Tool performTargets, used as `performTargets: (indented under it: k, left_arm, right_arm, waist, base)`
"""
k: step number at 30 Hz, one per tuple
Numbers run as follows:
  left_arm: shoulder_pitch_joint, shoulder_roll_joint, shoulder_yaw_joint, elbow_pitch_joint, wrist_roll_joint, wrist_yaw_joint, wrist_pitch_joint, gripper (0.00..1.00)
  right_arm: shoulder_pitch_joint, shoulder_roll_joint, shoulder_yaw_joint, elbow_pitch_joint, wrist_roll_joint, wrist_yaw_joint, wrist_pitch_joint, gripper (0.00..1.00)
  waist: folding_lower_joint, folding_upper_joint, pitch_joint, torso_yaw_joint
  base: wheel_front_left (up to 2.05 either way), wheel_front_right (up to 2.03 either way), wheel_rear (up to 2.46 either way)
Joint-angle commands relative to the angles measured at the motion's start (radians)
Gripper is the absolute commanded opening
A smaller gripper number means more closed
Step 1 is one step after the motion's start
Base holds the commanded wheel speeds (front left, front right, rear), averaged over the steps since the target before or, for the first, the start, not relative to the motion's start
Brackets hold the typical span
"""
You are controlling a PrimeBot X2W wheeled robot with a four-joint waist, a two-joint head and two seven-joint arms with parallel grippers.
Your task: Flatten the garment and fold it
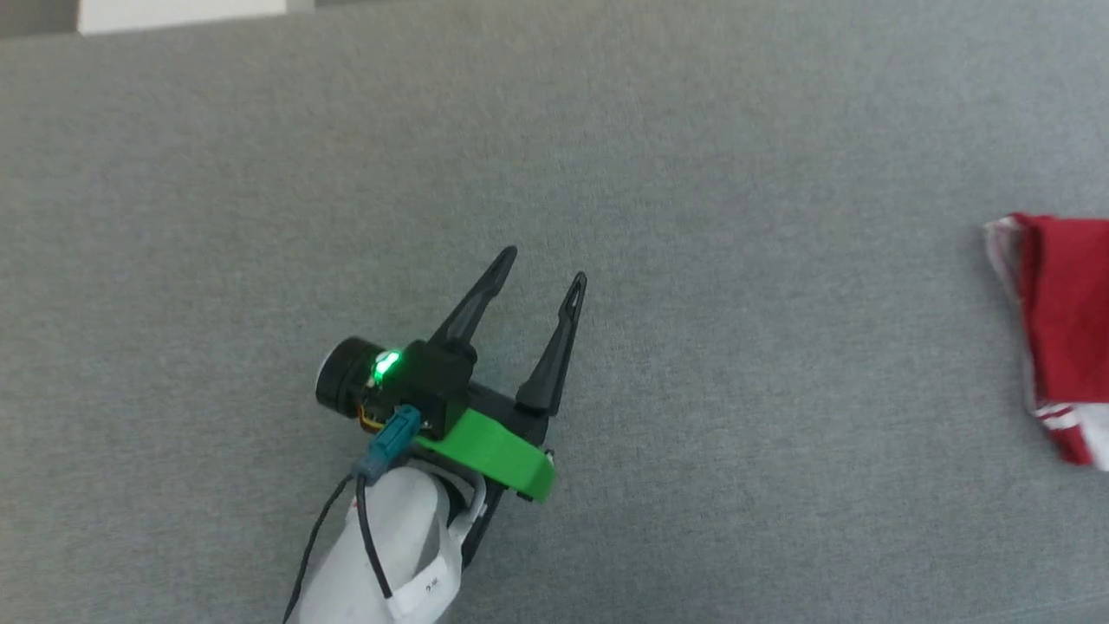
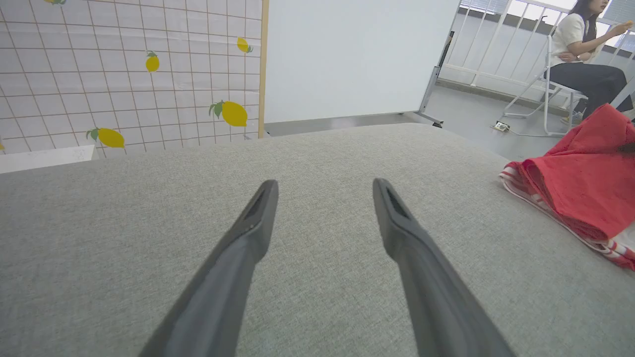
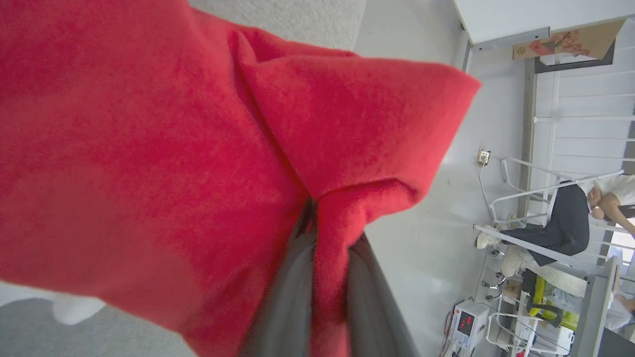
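Observation:
The garment (image 1: pixel 1061 329) is a red shirt with red-and-white striped trim, bunched at the right edge of the grey table in the head view. It lies as a red heap (image 2: pixel 580 193) at the right of the left wrist view. My left gripper (image 1: pixel 539 264) hovers over bare grey cloth well left of the garment, fingers spread wide and empty (image 2: pixel 322 186). In the right wrist view my right gripper (image 3: pixel 325 223) is shut on a pinched fold of the red garment (image 3: pixel 149 148), which drapes over the fingers and hides their tips.
The grey fabric-covered table (image 1: pixel 606 156) stretches between my left gripper and the garment. Beyond its far edge stand a lemon-patterned screen (image 2: pixel 124 74) and a white board (image 2: pixel 347 54). A person (image 2: pixel 585 49) sits on a chair behind the table's right side.

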Motion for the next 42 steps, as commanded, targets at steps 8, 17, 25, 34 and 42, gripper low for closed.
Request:
performTargets:
  k: [8,17,25,34,42]
  left_arm:
    - [-0.063,-0.002,-0.004,-0.008,0.012,-0.009,-0.004,1.00]
    - [-0.064,-0.002,0.012,0.003,-0.005,-0.010,-0.004,1.00]
    - [0.045,-0.002,0.085,0.012,-0.037,0.005,-0.004,1.00]
    - [0.201,-0.002,0.198,-0.028,-0.087,0.043,-0.004,1.00]
    - [0.338,-0.002,0.254,-0.099,-0.071,0.089,-0.004,1.00]
  right_arm:
    - [-0.066,0.008,-0.127,0.235,-0.086,-0.002,-0.138,0.00]
    - [-0.121,0.078,-0.222,0.357,-0.162,-0.002,-0.214,1.00]
    - [-0.200,0.176,-0.255,0.308,-0.202,-0.002,-0.263,1.00]
    - [-0.170,0.333,-0.339,0.133,-0.149,-0.002,-0.372,1.00]
    - [0.104,0.575,-0.478,-0.142,-0.104,-0.002,-0.409,1.00]
  waist:
    - [-0.0001,0.0000,0.179,0.034]
    - [-0.0001,0.0000,0.151,0.047]
    - [-0.0001,0.0000,-0.049,0.019]
    - [-0.0001,0.0000,-0.260,0.034]
    - [-0.0001,0.0000,-0.380,0.086]
  base:
    - [0.00,0.00,0.00]
    - [0.00,0.00,0.00]
    - [0.00,0.00,0.00]
    - [0.00,0.00,0.00]
    - [0.00,0.00,0.00]
